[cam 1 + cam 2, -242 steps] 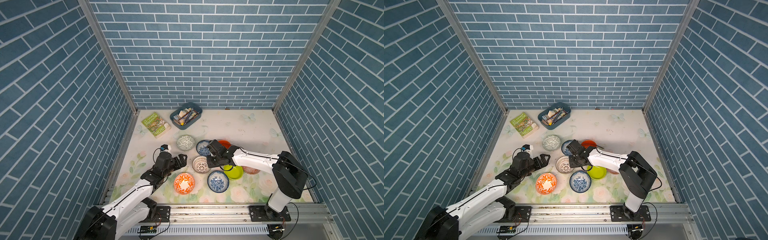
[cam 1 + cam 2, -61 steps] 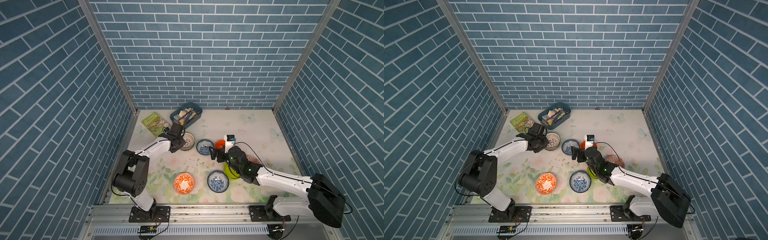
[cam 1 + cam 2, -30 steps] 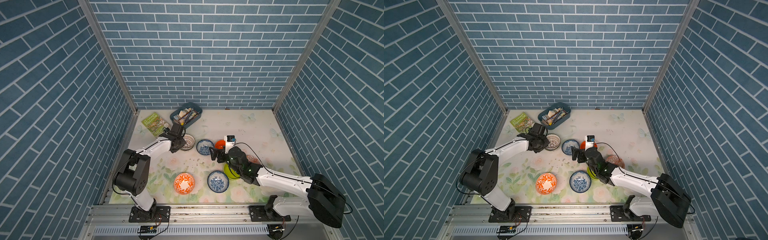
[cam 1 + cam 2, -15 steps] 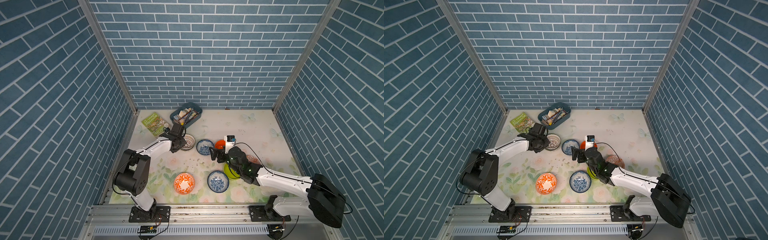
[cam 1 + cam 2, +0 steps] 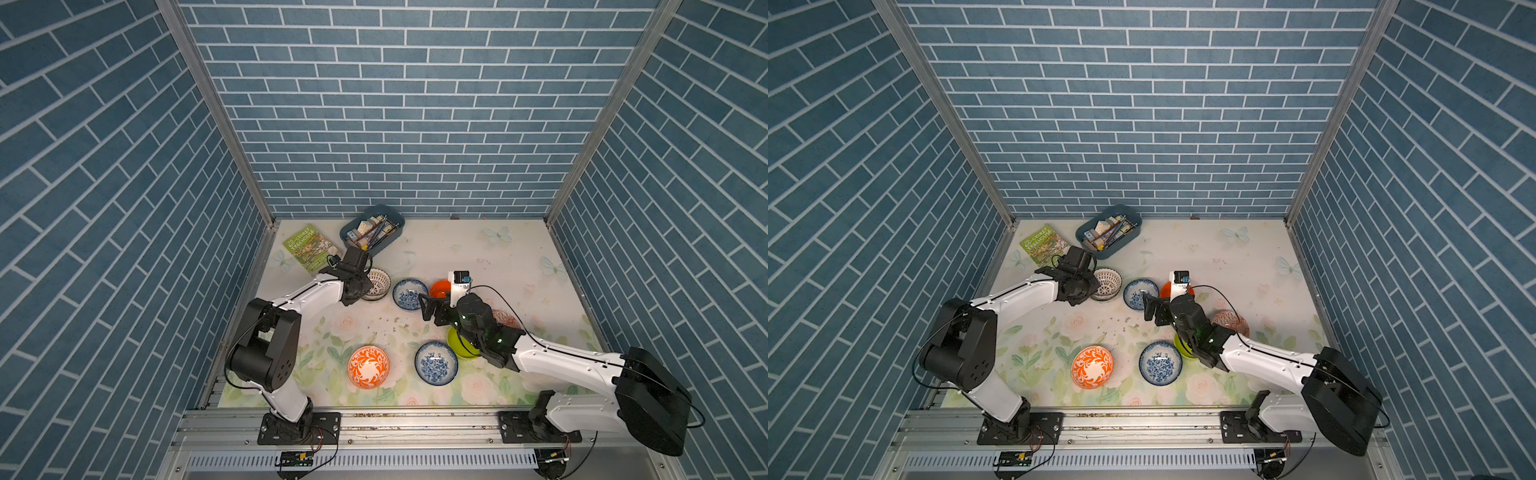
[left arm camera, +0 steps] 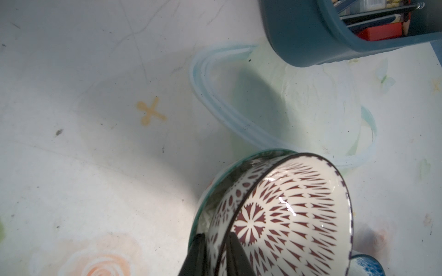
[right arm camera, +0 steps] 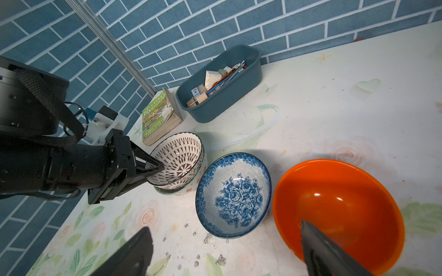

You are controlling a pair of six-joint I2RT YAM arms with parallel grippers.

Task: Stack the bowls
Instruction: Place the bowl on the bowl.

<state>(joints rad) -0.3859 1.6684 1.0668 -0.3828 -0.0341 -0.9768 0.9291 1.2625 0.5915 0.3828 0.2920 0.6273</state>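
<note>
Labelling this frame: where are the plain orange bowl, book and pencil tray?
plain orange bowl [image 7: 346, 191]: right wrist view, inner wall.
book [image 5: 306, 248]: a top view, cover.
pencil tray [image 7: 227, 101]: right wrist view, outer wall.

— What's at the left claw [image 7: 153, 172]?
— A bowl [image 7: 178, 156], nested in a second bowl [image 7: 181, 191]; tray [image 7: 239, 95] beyond them, book [image 7: 156, 114] beside the tray.
— The right claw [image 7: 224, 227]?
— Third bowl [image 7: 233, 194] just ahead, fourth bowl [image 7: 334, 200] to its right.

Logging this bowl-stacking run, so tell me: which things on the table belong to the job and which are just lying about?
Job: white dark-lattice bowl, grey-green bowl under it, far blue floral bowl, near blue floral bowl, plain orange bowl, lime-green bowl, near orange-white bowl, right-side orange-white bowl.
Lying about: blue-grey tray of pencils, green paperback book.
</note>
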